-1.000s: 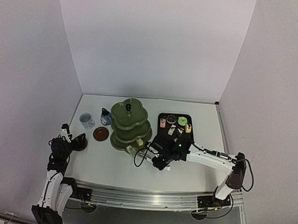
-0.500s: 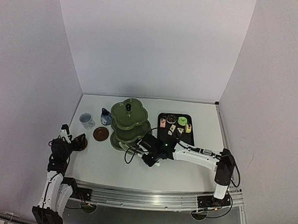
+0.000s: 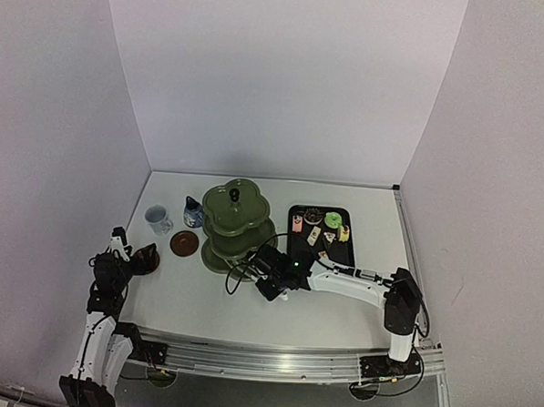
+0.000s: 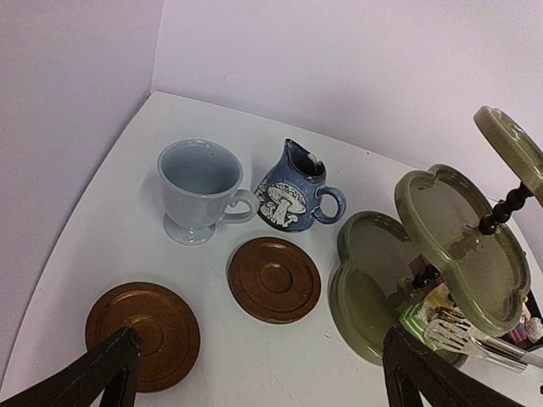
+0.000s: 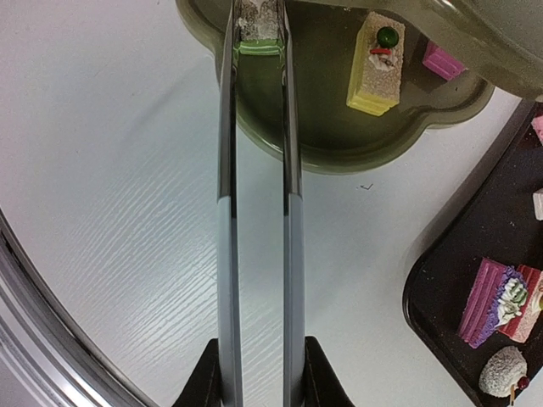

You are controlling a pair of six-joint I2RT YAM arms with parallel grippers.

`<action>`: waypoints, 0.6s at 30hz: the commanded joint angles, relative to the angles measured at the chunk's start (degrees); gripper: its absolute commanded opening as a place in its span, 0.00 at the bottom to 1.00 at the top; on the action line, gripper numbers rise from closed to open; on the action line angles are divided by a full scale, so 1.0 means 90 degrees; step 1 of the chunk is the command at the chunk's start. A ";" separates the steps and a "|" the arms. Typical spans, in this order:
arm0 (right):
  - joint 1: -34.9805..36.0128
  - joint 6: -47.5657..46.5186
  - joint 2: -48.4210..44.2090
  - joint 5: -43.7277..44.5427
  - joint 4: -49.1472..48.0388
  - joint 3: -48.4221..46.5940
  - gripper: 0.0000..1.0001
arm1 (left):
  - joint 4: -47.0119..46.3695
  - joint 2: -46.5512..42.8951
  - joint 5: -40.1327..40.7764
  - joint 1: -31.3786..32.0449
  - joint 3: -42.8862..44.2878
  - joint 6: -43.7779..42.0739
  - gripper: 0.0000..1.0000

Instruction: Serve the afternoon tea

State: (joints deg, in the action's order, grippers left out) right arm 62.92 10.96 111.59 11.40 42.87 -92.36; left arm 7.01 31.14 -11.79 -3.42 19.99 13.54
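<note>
My right gripper (image 5: 259,373) is shut on the metal tongs (image 5: 259,170). The tongs' tips pinch a green-and-white cake (image 5: 259,38) over the bottom tier of the dark green stand (image 5: 339,144). A yellow cake (image 5: 377,64) and a pink cake (image 5: 443,61) sit on that tier. In the top view the right gripper (image 3: 270,281) is at the stand's (image 3: 239,225) front. My left gripper (image 4: 259,381) is open above two brown coasters (image 4: 274,279) (image 4: 142,335). Beyond them stand the white mug (image 4: 199,191) and the blue-and-white pot (image 4: 293,195).
The black tray (image 3: 322,208) lies right of the stand with several small cakes (image 3: 324,226) on it; its corner (image 5: 441,271) shows in the right wrist view. White walls close in the table on three sides.
My right arm has swung left from the tray's front to the stand, carrying the tongs and cake to the bottom tier. The left arm has stayed still.
</note>
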 commanded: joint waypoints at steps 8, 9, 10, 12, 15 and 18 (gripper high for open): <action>-0.0098 0.0249 0.0141 0.0126 -0.0252 -0.0223 0.21 | -0.0144 -0.0014 0.0001 -0.0022 0.0060 0.0009 1.00; -0.0105 0.0253 0.0138 0.0115 -0.0252 -0.0218 0.23 | -0.0151 -0.0003 -0.0002 -0.0022 0.0061 0.0009 1.00; -0.0110 0.0256 0.0134 0.0104 -0.0252 -0.0215 0.24 | -0.0162 0.0004 -0.0007 -0.0021 0.0059 0.0009 1.00; -0.0111 0.0258 0.0111 0.0105 -0.0252 -0.0225 0.26 | -0.0164 0.0018 -0.0011 -0.0020 0.0058 0.0009 1.00; -0.0125 0.0294 0.0048 0.0082 -0.0243 -0.0224 0.32 | -0.0175 0.0040 -0.0039 -0.0027 0.0042 0.0009 1.00; -0.0117 0.0362 -0.0019 0.0078 -0.0246 -0.0217 0.36 | -0.0196 0.0062 -0.0063 -0.0026 0.0035 0.0019 1.00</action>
State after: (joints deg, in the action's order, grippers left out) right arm 62.02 13.04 112.79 11.79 42.66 -92.36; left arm 7.01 31.30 -11.81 -3.42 19.99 13.52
